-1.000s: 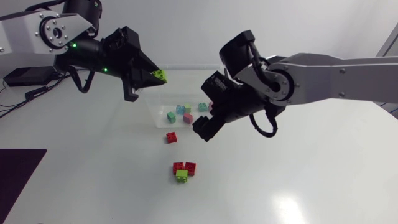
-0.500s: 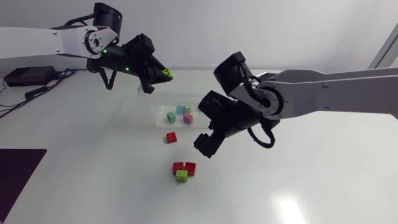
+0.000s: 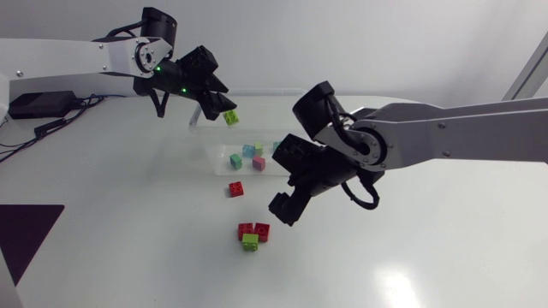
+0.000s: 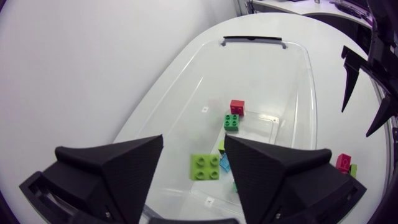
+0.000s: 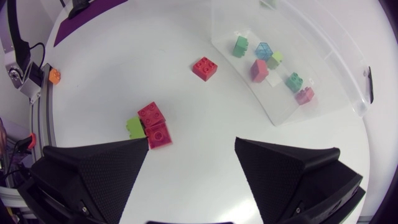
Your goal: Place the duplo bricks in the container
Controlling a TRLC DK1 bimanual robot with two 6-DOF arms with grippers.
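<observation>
**Just above the container [image 4: 180, 81], a lime brick [image 4: 205, 167] shows between parted fingers**

Nearest the table's front edge sits a cluster of three bricks [image 3: 247, 230], two red and one lime, all touching. A little beyond it a lone red brick [image 3: 235, 189] lies by itself. It is outside the container and near its front wall.

The right gripper [image 3: 285, 208] hangs over the table beside these loose bricks. Its fingers are spread wide with nothing between them. In its wrist view only bare table shows in the gap, and the cluster lies just ahead of one finger.

Farther back stands the container, a clear plastic box with a black clip on the rim of its right end. Six small bricks lie on its floor, gathered toward the end nearer the right gripper:

- a green brick [image 5: 241, 45]
- a translucent blue brick [image 5: 263, 50]
- a pinkish-red brick [image 5: 259, 70]
- a pale lime brick [image 5: 275, 60]
- a second green brick [image 5: 295, 81]
- a magenta brick [image 5: 305, 96]

Any lettering on the studs is too small to tell.

Farthest off, the left gripper [image 3: 218, 101] is above the container, fingers well apart. The lime brick appears in the gap between them, studs up. In the head view it sits just beneath the fingertips, over the container's far end. Neither finger can be seen pressing on it, so the gripper has hold of nothing.
</observation>
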